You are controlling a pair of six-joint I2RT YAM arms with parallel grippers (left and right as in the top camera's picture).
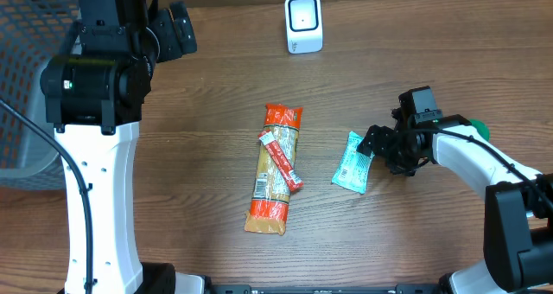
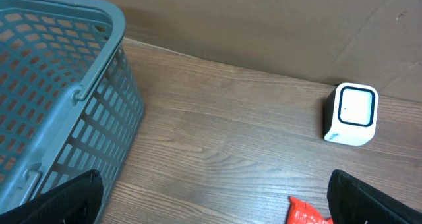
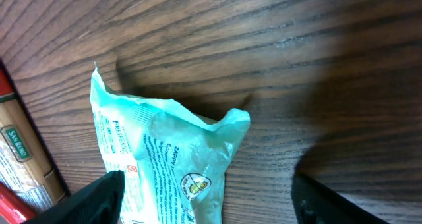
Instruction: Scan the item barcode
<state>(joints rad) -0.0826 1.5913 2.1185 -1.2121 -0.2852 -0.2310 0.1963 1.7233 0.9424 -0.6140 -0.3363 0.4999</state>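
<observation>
A: Right of the scanner (image 1: 304, 23), closer to us, we see the teal packet (image 1: 352, 163) lying flat.
B: Yep, our right gripper (image 1: 378, 145)'s spread wide at its edge; left gripper (image 2: 217, 199)'s wide too, empty.

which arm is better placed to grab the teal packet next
Right. The right tool sits open right beside the teal packet, which shows at the lower left of its wrist view. The left tool is open too but far off, up by the basket.
</observation>
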